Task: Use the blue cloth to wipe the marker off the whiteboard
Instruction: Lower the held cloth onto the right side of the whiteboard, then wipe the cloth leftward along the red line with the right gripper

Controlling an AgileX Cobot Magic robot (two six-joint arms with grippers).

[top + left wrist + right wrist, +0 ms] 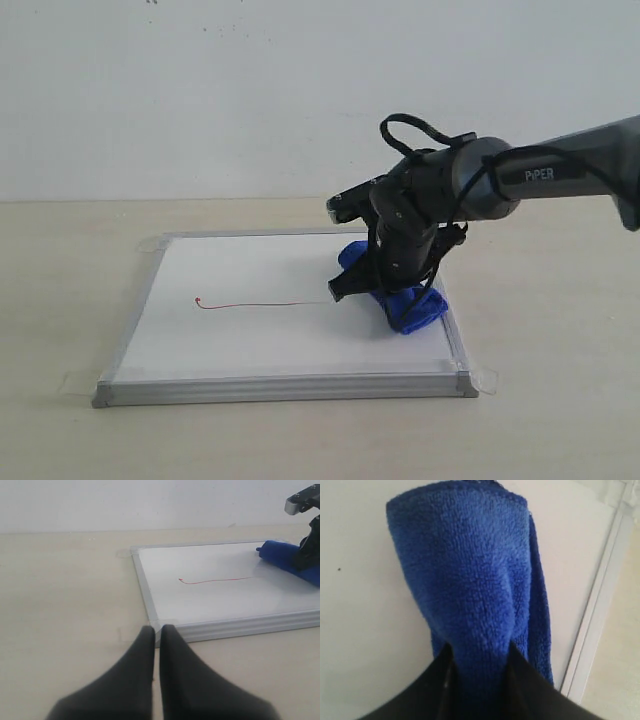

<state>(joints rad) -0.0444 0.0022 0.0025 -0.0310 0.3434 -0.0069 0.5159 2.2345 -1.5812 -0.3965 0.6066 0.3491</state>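
Blue microfibre cloth, clenched in the right end effector, is slanting diagonally beside the silver-framed white board's right edge; the left end effector is sitting clenched.

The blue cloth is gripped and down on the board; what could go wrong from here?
1. The right gripper pinches the blue cloth at one bunched spot; dragging might pull it loose.
2. The red line runs far across the whiteboard; a short stroke could miss its looped end.
3. Tape tabs seem to be all that holds the board; hard pressing may shift it.
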